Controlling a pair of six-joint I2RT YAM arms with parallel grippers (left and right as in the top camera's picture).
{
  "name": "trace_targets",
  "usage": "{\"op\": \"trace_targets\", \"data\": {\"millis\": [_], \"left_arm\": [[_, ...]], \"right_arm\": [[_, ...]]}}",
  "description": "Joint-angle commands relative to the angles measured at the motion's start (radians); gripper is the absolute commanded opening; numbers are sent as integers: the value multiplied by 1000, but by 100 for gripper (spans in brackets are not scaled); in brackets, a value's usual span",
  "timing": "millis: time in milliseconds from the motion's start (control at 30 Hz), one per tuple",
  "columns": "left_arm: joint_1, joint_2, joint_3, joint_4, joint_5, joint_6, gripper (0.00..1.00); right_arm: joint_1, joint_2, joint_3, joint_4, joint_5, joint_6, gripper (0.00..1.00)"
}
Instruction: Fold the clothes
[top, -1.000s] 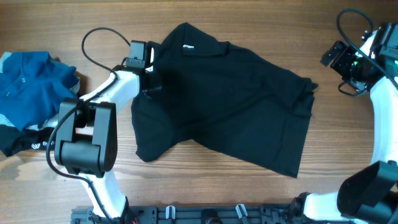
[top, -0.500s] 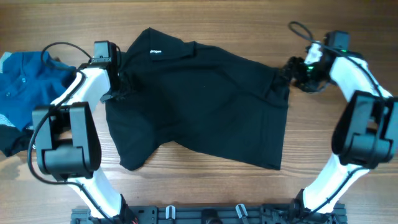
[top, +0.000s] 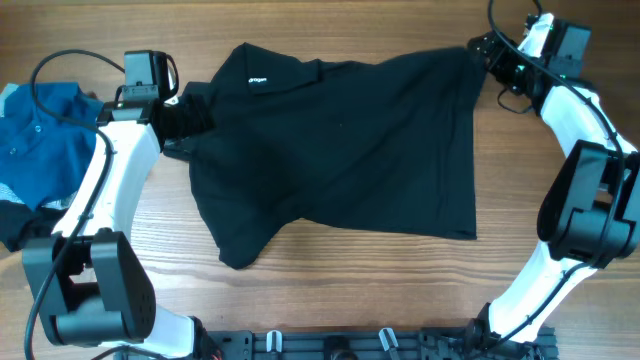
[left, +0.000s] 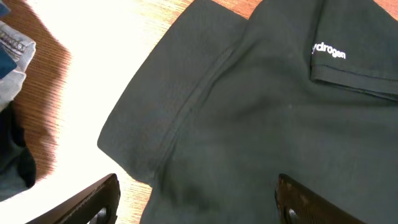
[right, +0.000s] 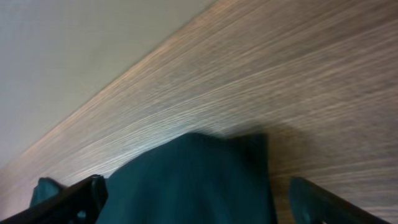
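Note:
The large black collared shirt (top: 340, 150) lies spread across the middle of the table, with a small white logo print (top: 257, 80) near its collar. My left gripper (top: 185, 125) is over the shirt's left sleeve edge. In the left wrist view its fingers (left: 196, 186) are wide apart, with the black shirt fabric (left: 261, 124) lying between them. My right gripper (top: 490, 55) is at the shirt's far right corner. Its fingers (right: 193, 193) are also wide apart, with that shirt corner (right: 186, 162) between them. A blue polo (top: 45, 130) and a black white-lettered piece (top: 20, 225) lie at the left edge.
The wooden table (top: 560, 250) shows around the shirt. A black cable (top: 60, 65) loops from the left arm over the far left. The arm bases and a black rail (top: 330, 345) stand along the front edge.
The right gripper moved down and toward the far side, drawing the shirt's right corner with it and stretching the shirt out. The left arm rose and shifted noticeably; its cable loop moved left.

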Motion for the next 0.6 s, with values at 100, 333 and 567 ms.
{"op": "trace_targets", "data": {"millis": [100,333,567], "left_arm": [[2,-3,3,-23,12,-4,88],[2,-18,3,-106,11,19,85],[2,-139,3,-201,11,18,89]], "right_arm": [[-121,-60,9,-433,-54,-55,95],[-103,-71,-10,-1005,130,-151,56],[-19,-71,-259,-1060,191,-171,62]]}}
